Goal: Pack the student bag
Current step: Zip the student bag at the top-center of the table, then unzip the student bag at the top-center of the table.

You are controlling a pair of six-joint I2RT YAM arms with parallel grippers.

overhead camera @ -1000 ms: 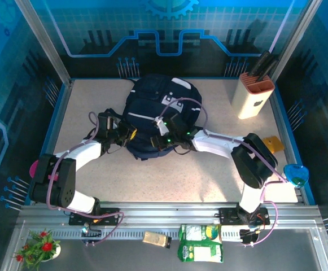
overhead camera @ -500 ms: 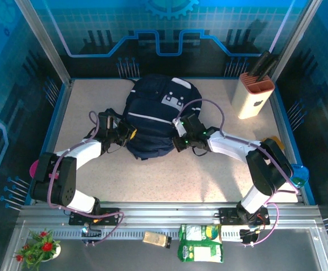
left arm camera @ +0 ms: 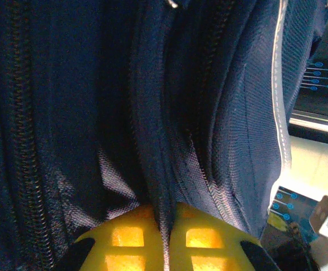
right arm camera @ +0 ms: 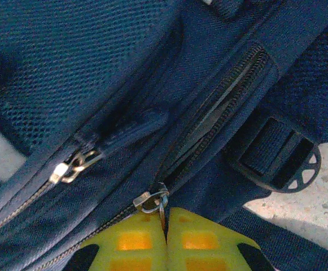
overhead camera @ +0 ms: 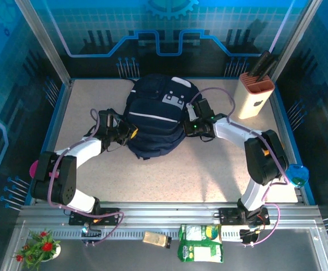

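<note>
Navy fabric with thin white stripes, the large student bag (overhead camera: pixel 152 116) lay mid-counter (overhead camera: pixel 209 169) on the speckled beige surface, towards its far edge. Within the last second the right claw (right arm camera: pixel 165 236) had swung from the bag's near front round to its right flank, yellow pads clenched on the small metal zipper pull (right arm camera: pixel 152 201). The left claw (left arm camera: pixel 164 244) stayed pinched on a fold of the bag's left side, anchoring it. That travel suggested a compartment zip being run along its track.
</note>
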